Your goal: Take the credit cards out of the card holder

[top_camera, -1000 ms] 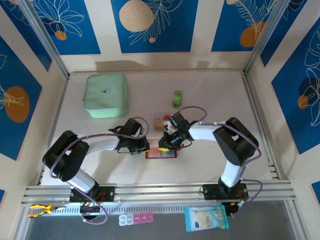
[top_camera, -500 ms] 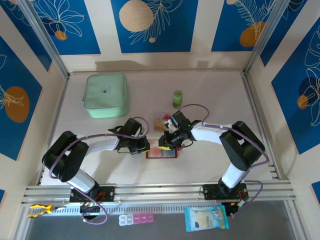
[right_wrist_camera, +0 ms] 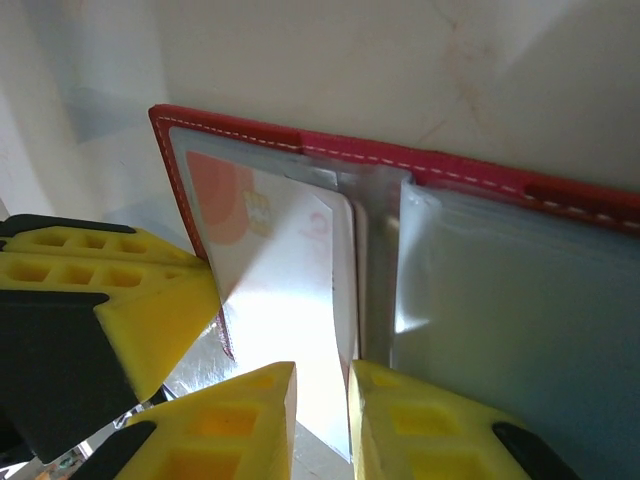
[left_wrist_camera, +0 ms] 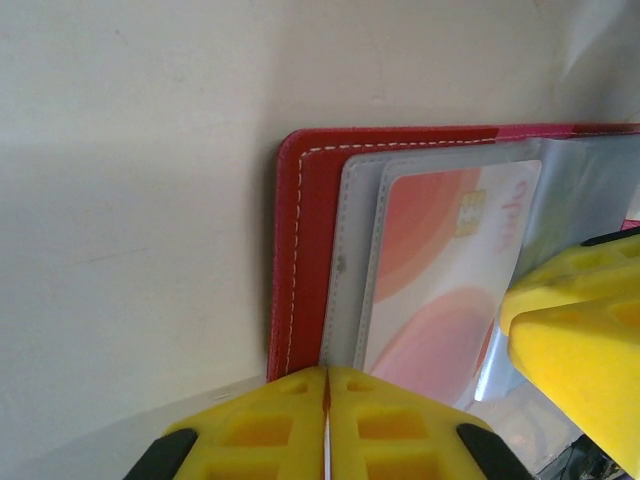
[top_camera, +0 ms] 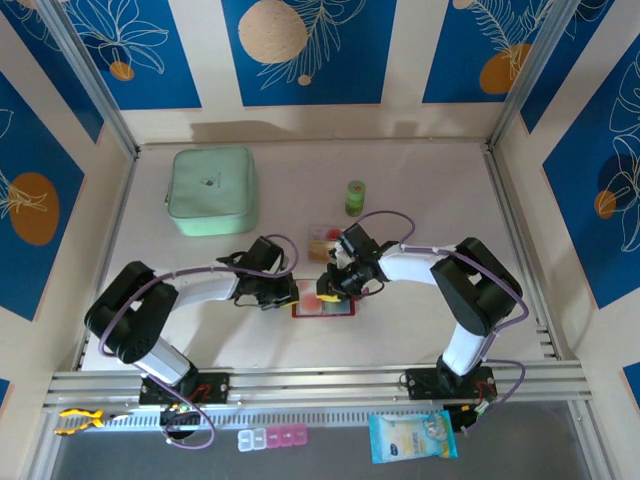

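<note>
Right gripper part open at card [right_wrist_camera: 300, 290]

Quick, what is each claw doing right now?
Left gripper: shut, pressing the card holder.
Right gripper: part open at a credit card.

Stitched red leather-look card holder [left_wrist_camera: 300, 260], glossy clear plastic pockets [right_wrist_camera: 500, 300], matt table [left_wrist_camera: 130, 200]

In the overhead view, both arms cover part of the red wallet [top_camera: 325, 308], and the card [top_camera: 322, 237] lying behind it is too small to read. In the right wrist view, glare whitens the lower part of the card in the pocket [right_wrist_camera: 285, 300], and the right gripper [right_wrist_camera: 322, 420] fingertips hide its bottom edge
</note>
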Action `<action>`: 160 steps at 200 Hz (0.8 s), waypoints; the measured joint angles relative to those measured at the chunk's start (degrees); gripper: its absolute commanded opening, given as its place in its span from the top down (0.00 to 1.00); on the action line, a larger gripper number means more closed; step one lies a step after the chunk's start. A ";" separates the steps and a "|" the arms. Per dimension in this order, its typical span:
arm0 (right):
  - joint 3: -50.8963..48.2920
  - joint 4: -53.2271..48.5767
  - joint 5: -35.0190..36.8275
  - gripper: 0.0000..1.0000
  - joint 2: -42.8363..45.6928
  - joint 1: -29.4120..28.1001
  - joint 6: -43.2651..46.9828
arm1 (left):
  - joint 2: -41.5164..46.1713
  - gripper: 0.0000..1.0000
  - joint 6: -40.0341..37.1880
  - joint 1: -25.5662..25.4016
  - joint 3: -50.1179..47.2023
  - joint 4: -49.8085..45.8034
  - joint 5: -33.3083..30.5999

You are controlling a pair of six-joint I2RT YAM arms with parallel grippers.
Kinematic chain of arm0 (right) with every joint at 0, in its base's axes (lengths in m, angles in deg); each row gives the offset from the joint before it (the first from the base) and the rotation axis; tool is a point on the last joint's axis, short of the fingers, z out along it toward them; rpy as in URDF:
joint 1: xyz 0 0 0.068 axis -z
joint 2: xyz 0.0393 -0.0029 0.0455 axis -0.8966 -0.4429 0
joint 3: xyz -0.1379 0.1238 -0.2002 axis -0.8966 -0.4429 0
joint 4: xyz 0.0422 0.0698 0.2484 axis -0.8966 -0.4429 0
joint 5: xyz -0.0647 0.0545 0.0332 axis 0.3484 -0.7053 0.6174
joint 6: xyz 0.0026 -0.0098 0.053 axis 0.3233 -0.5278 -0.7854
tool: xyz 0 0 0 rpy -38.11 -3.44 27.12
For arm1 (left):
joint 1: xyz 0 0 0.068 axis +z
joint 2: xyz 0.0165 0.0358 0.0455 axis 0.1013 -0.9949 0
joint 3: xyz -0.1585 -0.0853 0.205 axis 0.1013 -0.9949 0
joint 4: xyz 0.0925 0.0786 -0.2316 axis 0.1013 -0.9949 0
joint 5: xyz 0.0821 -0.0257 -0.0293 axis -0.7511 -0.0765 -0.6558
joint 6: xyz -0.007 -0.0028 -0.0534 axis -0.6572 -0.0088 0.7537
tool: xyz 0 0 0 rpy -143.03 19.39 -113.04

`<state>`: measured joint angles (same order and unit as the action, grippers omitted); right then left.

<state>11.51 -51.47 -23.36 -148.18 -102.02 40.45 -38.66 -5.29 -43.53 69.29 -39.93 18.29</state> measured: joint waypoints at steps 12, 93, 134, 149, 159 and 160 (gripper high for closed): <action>0.00 0.24 -0.22 0.78 -0.20 0.00 0.00 | -0.13 0.92 -0.09 0.00 0.00 0.02 0.00; -0.02 3.17 -2.62 0.80 -1.68 0.00 -0.07 | -0.26 0.92 -0.11 0.00 0.00 0.17 0.02; -0.02 4.48 -3.82 0.80 -2.64 0.00 -0.44 | -0.26 0.92 -0.09 0.00 0.00 0.17 0.02; 0.00 4.22 -3.58 0.79 -2.64 0.00 -0.42 | -0.26 0.92 -0.09 0.00 0.00 0.17 0.02; 0.13 3.69 -3.15 0.79 -2.64 0.00 -0.24 | -0.26 0.92 -0.09 0.00 0.00 0.17 0.02; 0.15 3.61 -3.10 0.79 -2.64 0.00 -0.22 | -0.26 0.92 -0.09 0.00 0.00 0.17 0.02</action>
<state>11.67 -47.86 -26.46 -150.82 -102.02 40.23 -38.93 -5.38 -43.53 69.29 -39.76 18.31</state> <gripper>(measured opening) 0.206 0.077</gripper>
